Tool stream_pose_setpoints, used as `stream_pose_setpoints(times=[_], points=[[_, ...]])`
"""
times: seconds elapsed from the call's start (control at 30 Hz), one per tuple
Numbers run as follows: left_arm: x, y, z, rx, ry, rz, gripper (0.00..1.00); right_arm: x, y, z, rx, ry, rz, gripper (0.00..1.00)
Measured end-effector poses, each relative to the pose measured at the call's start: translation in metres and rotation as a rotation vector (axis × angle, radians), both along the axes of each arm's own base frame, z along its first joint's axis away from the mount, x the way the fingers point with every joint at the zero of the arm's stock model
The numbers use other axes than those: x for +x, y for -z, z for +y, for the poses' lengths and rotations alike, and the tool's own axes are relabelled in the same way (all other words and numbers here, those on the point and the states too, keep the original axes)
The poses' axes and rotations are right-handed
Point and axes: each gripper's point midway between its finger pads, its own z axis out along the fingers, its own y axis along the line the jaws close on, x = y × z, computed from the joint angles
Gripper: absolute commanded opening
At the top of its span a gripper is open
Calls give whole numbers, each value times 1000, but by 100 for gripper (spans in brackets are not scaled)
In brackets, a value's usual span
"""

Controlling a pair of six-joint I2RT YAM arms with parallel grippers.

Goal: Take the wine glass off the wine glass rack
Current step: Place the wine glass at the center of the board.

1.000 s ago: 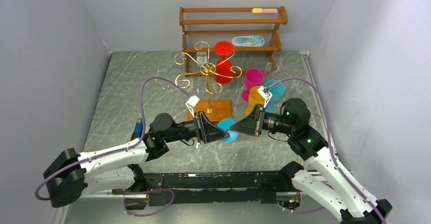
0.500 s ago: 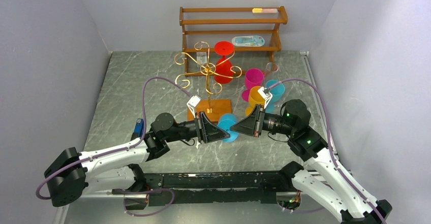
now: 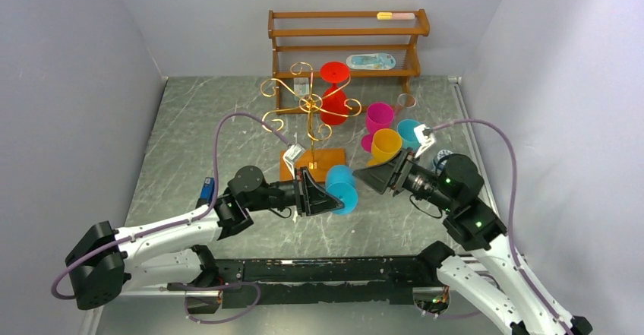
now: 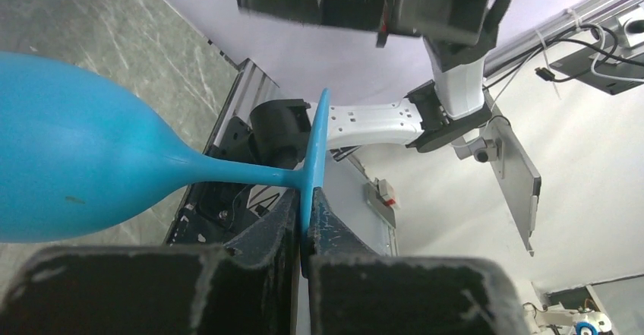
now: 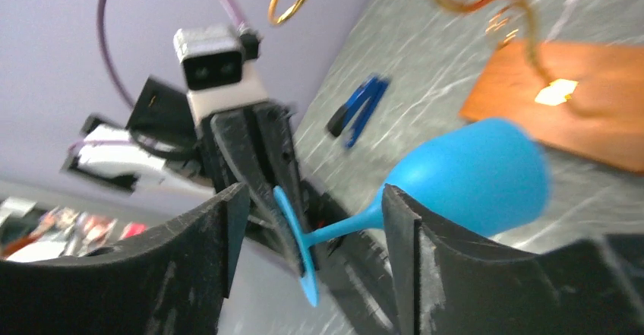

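A blue wine glass (image 3: 343, 185) hangs tilted in the air, foot up, in front of the wine glass rack (image 3: 311, 115), a gold scrolled pole on a brown base (image 3: 326, 162). My left gripper (image 3: 334, 200) is shut on the edge of the glass's foot (image 4: 313, 160), with the bowl (image 4: 76, 168) slanting down toward the back. My right gripper (image 3: 360, 178) stands open just right of the glass, and the stem (image 5: 345, 225) shows between its spread fingers (image 5: 313, 195) without touching them. A red wine glass (image 3: 333, 92) hangs on the rack's far side.
Pink (image 3: 378, 115), yellow (image 3: 385, 143) and light blue (image 3: 410, 131) glasses stand at the right of the table. A three-tier wooden shelf (image 3: 345, 39) stands at the back wall. A small blue object (image 3: 206, 189) lies near the left arm.
My right gripper has opened, let go of the blue glass and drawn back to the right. The left gripper has closed fully on the foot and holds the glass alone.
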Motion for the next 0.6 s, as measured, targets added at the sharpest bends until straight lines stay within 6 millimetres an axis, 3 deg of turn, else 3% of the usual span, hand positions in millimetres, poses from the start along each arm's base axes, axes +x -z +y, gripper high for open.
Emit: stream_pose_setpoints(times=[0.17, 0.3, 0.43, 0.6], points=[[-8, -6, 0, -31, 47, -31, 5, 21, -10, -38, -18, 270, -31, 82], [-18, 0, -1, -16, 117, -78, 5, 31, -2, -52, -47, 372, -13, 85], [-28, 5, 3, 14, 177, -170, 5, 39, 15, -51, -99, 385, 37, 87], [-44, -9, 20, -15, 224, -350, 5, 36, 20, -30, -111, 271, 46, 89]])
